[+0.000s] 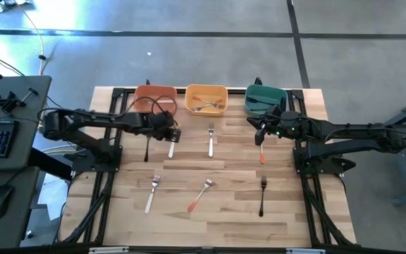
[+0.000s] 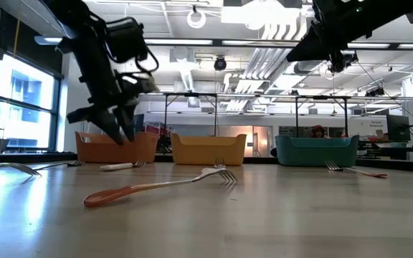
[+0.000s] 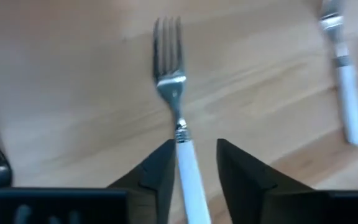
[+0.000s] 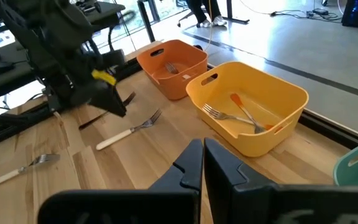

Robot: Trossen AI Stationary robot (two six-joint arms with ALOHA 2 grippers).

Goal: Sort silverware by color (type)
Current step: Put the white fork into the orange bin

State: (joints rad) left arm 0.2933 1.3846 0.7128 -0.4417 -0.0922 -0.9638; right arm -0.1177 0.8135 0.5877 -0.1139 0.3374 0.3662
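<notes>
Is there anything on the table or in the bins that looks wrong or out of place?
Nothing looks spilled or damaged. The forks on the table lie at mixed angles, unsorted. One oddity: two orange-handled forks lie in the yellow bin, while the orange bin holds a metal piece whose handle colour cannot be made out.

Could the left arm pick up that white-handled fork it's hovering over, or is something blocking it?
Probably yes. The left gripper has its fingers apart on either side of the white-handled fork, which lies flat on the bare table. The other white fork lies well aside, so nothing blocks it.
</notes>
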